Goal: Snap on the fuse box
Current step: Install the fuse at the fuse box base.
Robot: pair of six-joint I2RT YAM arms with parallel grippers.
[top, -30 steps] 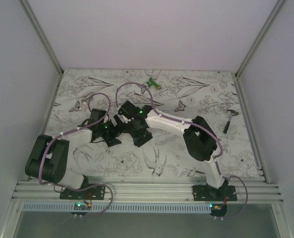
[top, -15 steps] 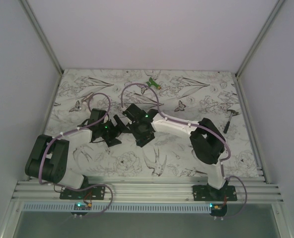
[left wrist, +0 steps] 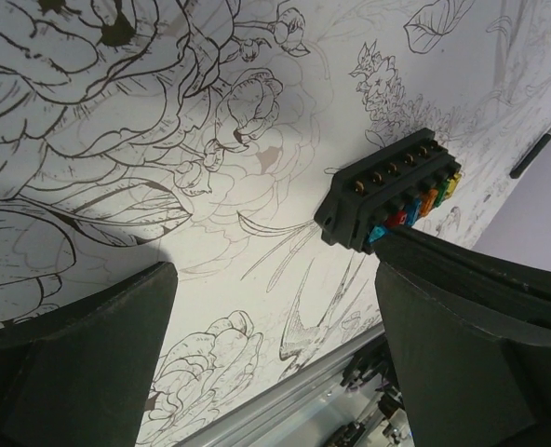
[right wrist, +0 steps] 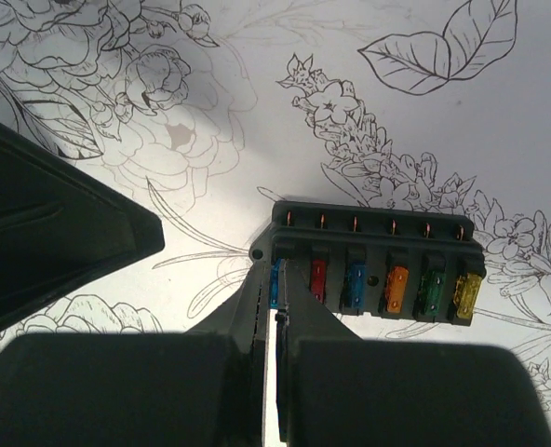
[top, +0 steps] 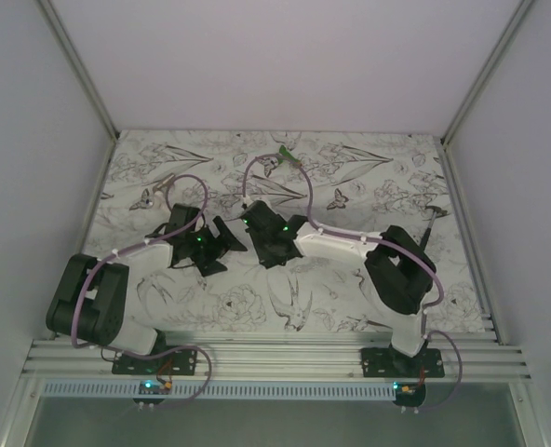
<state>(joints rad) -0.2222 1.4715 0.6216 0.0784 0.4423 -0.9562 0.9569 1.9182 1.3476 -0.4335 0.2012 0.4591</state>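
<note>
Patterned table (top: 369,177), work at its centre. The left gripper (left wrist: 275,256) stands with jaws spread wide and nothing between them. The fuse box (left wrist: 387,191) lies flat on the table just past the tip of one finger. The right gripper (right wrist: 277,312) has its fingers closed on a blue fuse. Its tips meet the box's near edge at one end of the row of fuses (right wrist: 396,289), though contact cannot be confirmed. The fuses sit exposed; no cover shows. Step in hand, as judged: the closed tips hold the blue fuse in the end slot of the box. The next move calls for a straight, firm press, with the box kept from sliding.
</note>
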